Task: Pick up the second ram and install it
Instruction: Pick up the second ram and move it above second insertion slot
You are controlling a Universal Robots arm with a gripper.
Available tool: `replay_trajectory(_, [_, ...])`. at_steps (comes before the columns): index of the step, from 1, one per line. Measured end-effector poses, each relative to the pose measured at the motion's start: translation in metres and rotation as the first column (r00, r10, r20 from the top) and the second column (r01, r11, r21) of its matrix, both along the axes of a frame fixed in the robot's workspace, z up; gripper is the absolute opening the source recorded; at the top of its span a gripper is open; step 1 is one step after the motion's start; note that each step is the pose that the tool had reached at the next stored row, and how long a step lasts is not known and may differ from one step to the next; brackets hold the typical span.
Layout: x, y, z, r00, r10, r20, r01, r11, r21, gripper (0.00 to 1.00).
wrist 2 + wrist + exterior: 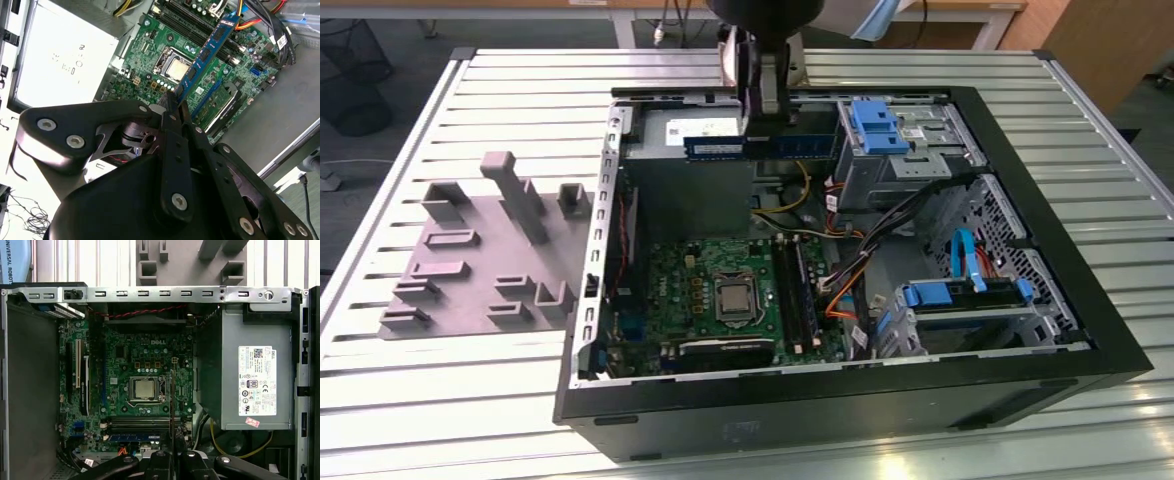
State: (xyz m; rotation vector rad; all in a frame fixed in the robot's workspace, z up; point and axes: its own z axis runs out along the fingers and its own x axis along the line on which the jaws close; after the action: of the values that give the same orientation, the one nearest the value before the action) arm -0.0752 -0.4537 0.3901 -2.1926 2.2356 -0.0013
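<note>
Looking at the exterior view, you have the long, thin, dark blue-green circuit-board strip, the second ram (pixel 720 147), pinched across its middle by the narrow-set jaws of the black gripper (pixel 758 125). It sits at the frame's upper centre, above the far end of the open black computer case (pixel 854 395). The pick-up looks done to me; installing is not. The strip hangs well apart from the black memory slots (pixel 794 290) on the large green motherboard (pixel 700 270) at lower centre. A blue strip (pixel 134 437) along those slots in the first wrist view is probably another module already seated.
</note>
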Motion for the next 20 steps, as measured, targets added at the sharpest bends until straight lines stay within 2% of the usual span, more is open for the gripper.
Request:
replay_trajectory(11, [0.011, 0.0000, 0.0000, 1.0000, 0.000, 0.0000, 0.000, 1.0000, 0.0000, 0.14])
replay_trajectory(13, [0.017, 0.0000, 0.0000, 1.0000, 0.000, -0.0001, 0.000, 1.0000, -0.0001, 0.14])
replay_trajectory(16, [0.019, 0.0000, 0.0000, 1.0000, 0.000, 0.0000, 0.000, 1.0000, 0.0000, 0.14])
replay_trajectory(17, [0.014, 0.0000, 0.0000, 1.0000, 0.000, 0.0000, 0.000, 1.0000, -0.0001, 0.14])
replay_trajectory(20, [0.012, 0.0000, 0.0000, 1.0000, 0.000, 0.0000, 0.000, 1.0000, 0.0000, 0.14])
